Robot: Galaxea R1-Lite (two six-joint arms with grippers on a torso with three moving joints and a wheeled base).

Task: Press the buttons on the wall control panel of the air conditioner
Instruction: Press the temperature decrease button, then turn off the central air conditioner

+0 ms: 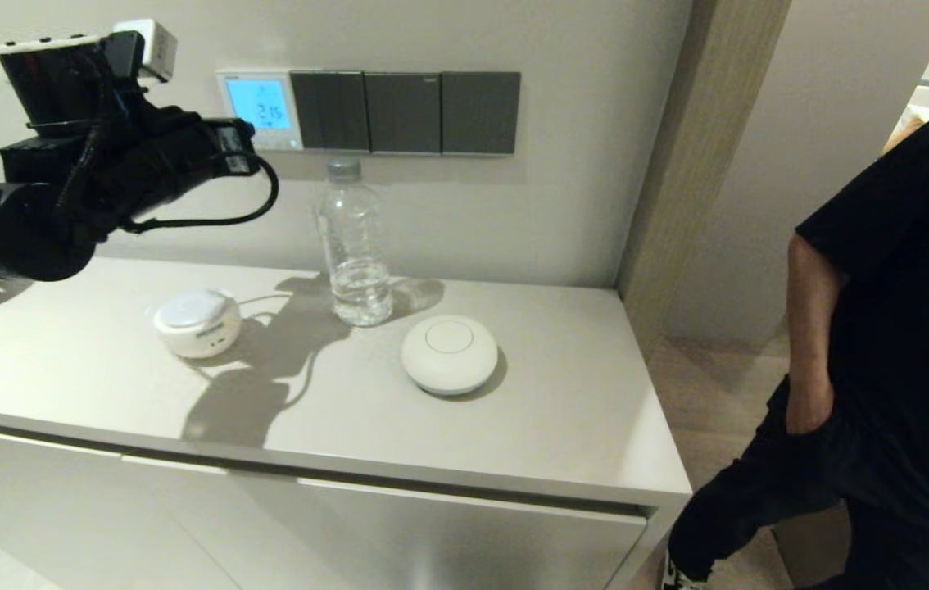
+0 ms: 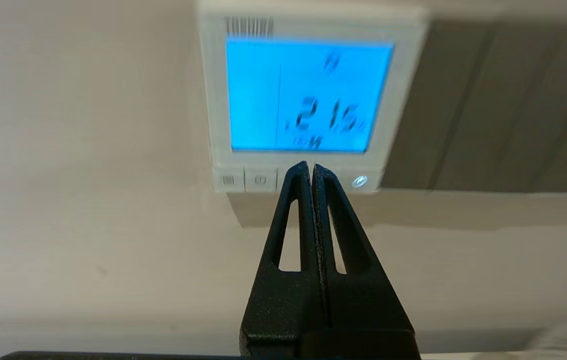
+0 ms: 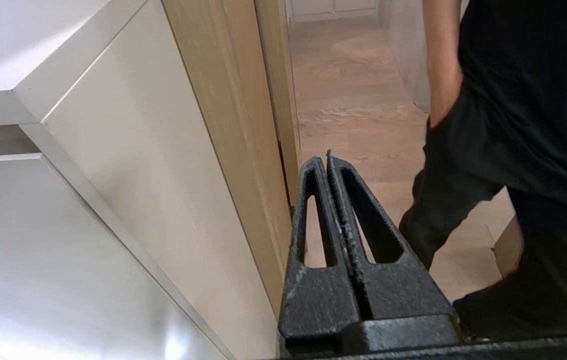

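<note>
The white wall control panel point(image 1: 261, 109) has a lit light-blue screen with digits and sits at the left end of a row of dark grey switch plates. In the left wrist view the panel point(image 2: 308, 95) fills the upper middle, with its row of small pale buttons point(image 2: 259, 180) along the bottom edge. My left gripper point(image 2: 309, 167) is shut and empty, its tips right at the button row, covering the middle keys. In the head view the left gripper point(image 1: 245, 146) is raised at the panel's lower left corner. My right gripper point(image 3: 327, 159) is shut, hanging low beside the cabinet.
Three dark grey switch plates point(image 1: 403, 112) run right of the panel. On the cabinet top point(image 1: 563, 410) stand a clear water bottle point(image 1: 354, 246), a white round device and a white puck point(image 1: 449, 354). A person in black point(image 1: 899, 344) stands at the right.
</note>
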